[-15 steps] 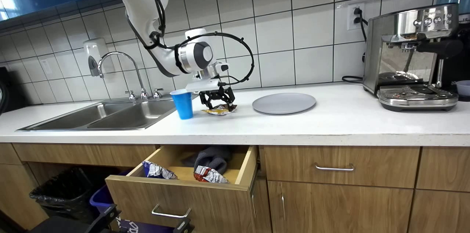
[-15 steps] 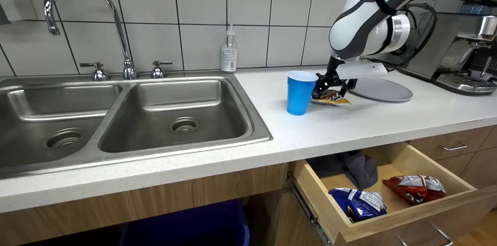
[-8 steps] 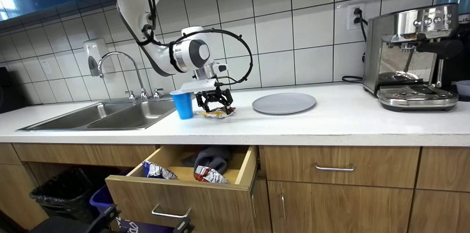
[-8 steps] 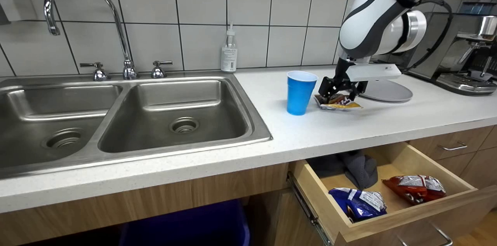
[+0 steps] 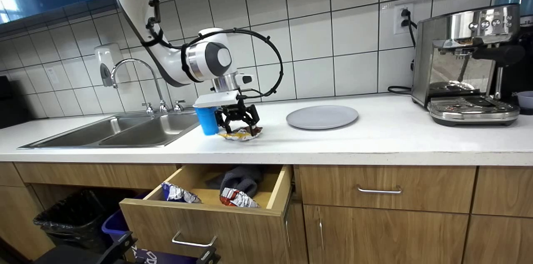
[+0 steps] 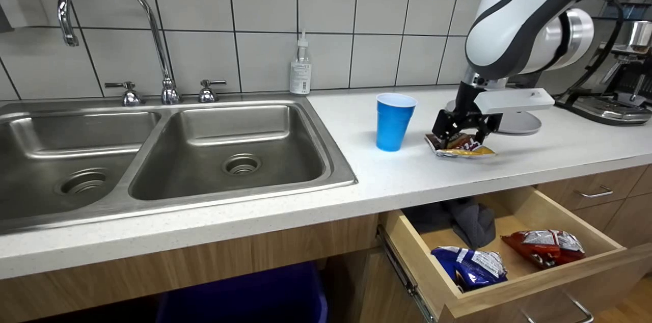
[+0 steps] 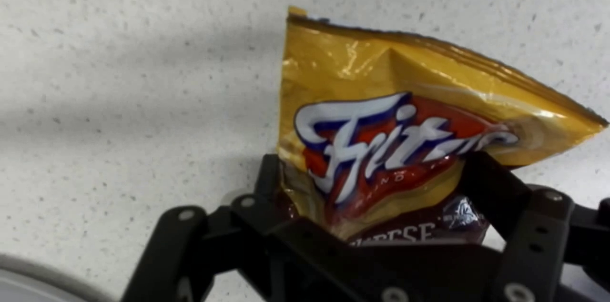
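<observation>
A yellow and dark-red Fritos bag (image 7: 362, 78) fills the right half of the wrist view. My gripper (image 7: 373, 163) is open around its middle, with the fingers (image 7: 495, 187) on both sides. In an exterior view the gripper (image 6: 461, 143) and bag (image 6: 466, 154) are low over the white counter, to the right of a blue cup (image 6: 395, 127). Whether the bag's underside touches the counter, I cannot tell. A grey plate (image 5: 322, 117) lies farther right, and its rim shows at a corner of the wrist view.
Below the counter an open drawer (image 6: 540, 278) holds a blue bag (image 6: 476, 267), a red bag (image 6: 545, 247) and a grey cloth (image 6: 473, 226). There is a double sink (image 6: 331, 160) with a soap bottle (image 6: 300, 71) behind it. A coffee machine (image 5: 429, 56) stands near the wall.
Gripper and bag have travelled together toward the counter's front edge, and the gap to the cup has widened in an exterior view. Cup, plate and drawer have stayed put.
</observation>
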### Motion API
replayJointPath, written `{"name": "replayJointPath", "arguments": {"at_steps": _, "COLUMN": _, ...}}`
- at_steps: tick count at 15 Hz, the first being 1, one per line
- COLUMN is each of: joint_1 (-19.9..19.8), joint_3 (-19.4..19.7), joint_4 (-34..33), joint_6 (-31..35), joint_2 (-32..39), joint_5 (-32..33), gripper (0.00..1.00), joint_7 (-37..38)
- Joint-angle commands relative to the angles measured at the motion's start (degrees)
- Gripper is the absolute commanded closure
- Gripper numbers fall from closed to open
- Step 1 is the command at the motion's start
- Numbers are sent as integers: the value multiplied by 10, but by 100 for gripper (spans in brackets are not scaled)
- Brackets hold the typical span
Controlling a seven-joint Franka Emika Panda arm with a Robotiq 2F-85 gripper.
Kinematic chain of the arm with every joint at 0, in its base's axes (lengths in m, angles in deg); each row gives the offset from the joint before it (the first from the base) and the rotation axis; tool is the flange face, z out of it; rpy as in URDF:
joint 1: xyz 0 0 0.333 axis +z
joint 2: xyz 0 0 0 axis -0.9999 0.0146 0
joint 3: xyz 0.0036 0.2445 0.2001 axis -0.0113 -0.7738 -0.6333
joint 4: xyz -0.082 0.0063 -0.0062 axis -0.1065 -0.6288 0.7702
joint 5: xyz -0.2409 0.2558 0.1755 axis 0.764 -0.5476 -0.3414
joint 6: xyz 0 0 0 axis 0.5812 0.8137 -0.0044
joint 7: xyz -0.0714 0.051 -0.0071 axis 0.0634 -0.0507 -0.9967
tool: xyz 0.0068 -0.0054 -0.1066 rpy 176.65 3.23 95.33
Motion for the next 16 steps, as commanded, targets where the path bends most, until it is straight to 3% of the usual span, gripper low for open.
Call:
{"name": "replayJointPath", "arguments": {"at_steps": 1, "joint_1": 8, "joint_3": 4, "joint_4": 68, "joint_6": 6, "joint_2": -51, "joint_5": 18, "gripper": 0, "joint_7": 6}}
{"name": "replayJointPath", "arguments": {"at_steps": 16, "joint_1": 24, "joint_3": -5, "joint_4": 241, "joint_6": 11, "joint_2": -180, "joint_5": 30, "gripper": 0, "joint_7": 23}}
